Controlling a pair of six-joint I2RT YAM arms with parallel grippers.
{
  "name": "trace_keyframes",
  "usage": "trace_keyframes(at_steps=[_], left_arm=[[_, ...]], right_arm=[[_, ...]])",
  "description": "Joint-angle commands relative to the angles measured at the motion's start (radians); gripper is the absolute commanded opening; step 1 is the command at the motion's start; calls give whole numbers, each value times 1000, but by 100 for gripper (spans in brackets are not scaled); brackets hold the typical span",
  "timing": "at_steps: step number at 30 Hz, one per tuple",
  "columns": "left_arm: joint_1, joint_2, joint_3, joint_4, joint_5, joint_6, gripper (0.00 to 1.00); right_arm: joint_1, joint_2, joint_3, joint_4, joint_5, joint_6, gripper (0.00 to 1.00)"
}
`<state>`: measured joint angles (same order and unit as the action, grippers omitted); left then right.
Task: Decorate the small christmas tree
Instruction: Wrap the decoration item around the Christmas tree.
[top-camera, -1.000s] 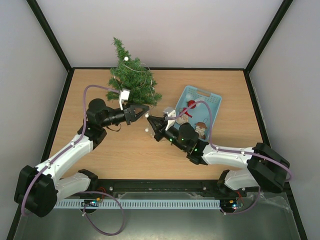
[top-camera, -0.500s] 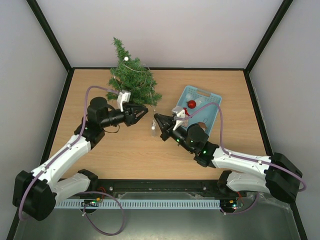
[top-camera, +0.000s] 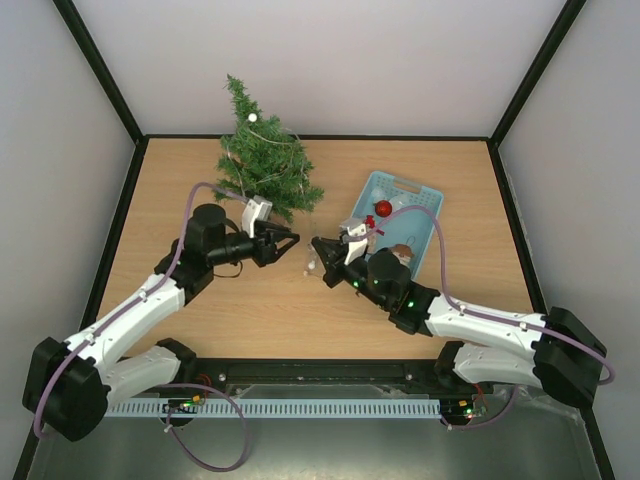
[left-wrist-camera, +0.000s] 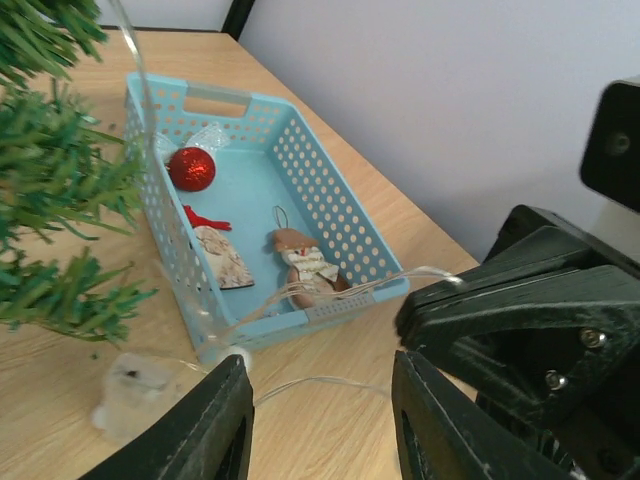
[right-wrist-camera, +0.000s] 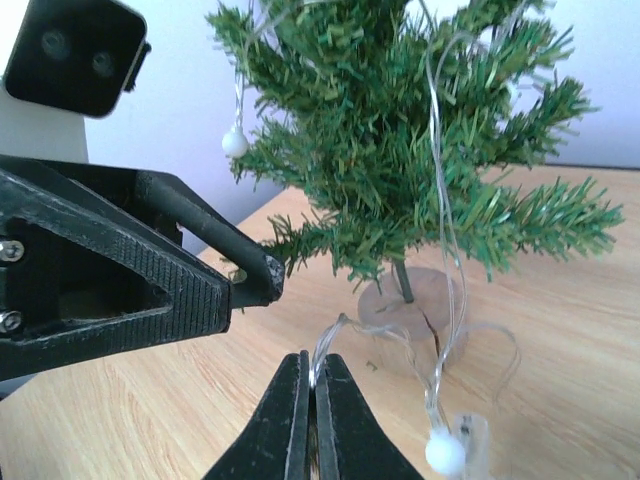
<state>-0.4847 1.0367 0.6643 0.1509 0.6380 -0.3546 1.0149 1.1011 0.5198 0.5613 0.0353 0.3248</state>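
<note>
Logging positions from the overhead view, left to right.

- The small christmas tree (top-camera: 262, 160) stands upright at the back of the table (top-camera: 470, 170), just left of centre, on a clear round base (right-wrist-camera: 410, 305).
- A thin light string (right-wrist-camera: 447, 220) with white beads hangs down over its branches. One bead (right-wrist-camera: 235, 143) dangles on the tree's left side in the right wrist view.
- The left arm reaches from the near left corner toward mid-table. The left gripper (top-camera: 292, 241) points right, just near of the tree's lowest right branches.
- Its jaws are released. The left wrist view shows both fingers (left-wrist-camera: 225, 420) apart with nothing pinched, and the wire crosses the tabletop beyond their tips.
- A small translucent box (top-camera: 308, 266) lies on the wood just near of the two gripper tips, beside a bead of the string.
- The right gripper (top-camera: 314, 243) points left and meets the left gripper almost tip to tip, close but apart.
- Its jaws are clenched on the light string. In the right wrist view the wire comes out from between the closed fingertips and loops toward the tree's base.
- A light blue basket (top-camera: 408, 186) sits right of centre, partly hidden by the right arm.
- Inside it are a red ball (top-camera: 383, 208), a small snowman-like figure (left-wrist-camera: 305, 265) and a flat ornament with a red ribbon (left-wrist-camera: 222, 262).
</note>
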Motion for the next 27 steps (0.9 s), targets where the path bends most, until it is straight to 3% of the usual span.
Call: trace_keyframes(at_steps=[1, 12, 27], left_arm=[[-21, 30, -27, 54, 0, 19, 40], [-20, 52, -51, 37, -107, 10, 47], [-18, 129, -59, 105, -142, -62, 59]], right_arm=[[8, 48, 15, -21, -34, 57, 2], [7, 222, 12, 26, -37, 39, 3], [7, 325, 29, 112, -102, -12, 3]])
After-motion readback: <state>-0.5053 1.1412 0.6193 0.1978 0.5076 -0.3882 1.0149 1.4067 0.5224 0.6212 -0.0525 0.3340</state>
